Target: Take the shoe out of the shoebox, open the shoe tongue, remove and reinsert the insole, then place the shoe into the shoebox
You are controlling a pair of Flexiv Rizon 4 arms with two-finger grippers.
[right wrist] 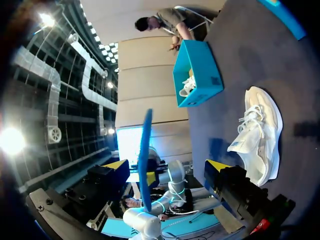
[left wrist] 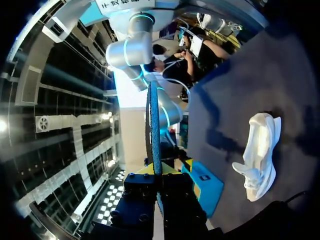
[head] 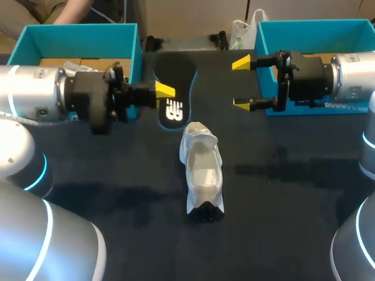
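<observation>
Dark bench (head: 293, 193): shoe (head: 202, 172) unboxed, lying mid-bench. Insole (head: 176, 82) is out, pinched in left claw (head: 164, 92), far side of shoe. Right claw (head: 242, 83) wide open, empty. Remaining, I'd say: reinsert insole, rebox shoe.

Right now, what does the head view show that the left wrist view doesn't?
Head view only: the insole's flat black face, the right gripper standing open, and the left box. Left wrist view only: the insole's thin edge, seen end-on, clamped in the left gripper. Both: the shoe and the right box.
</observation>
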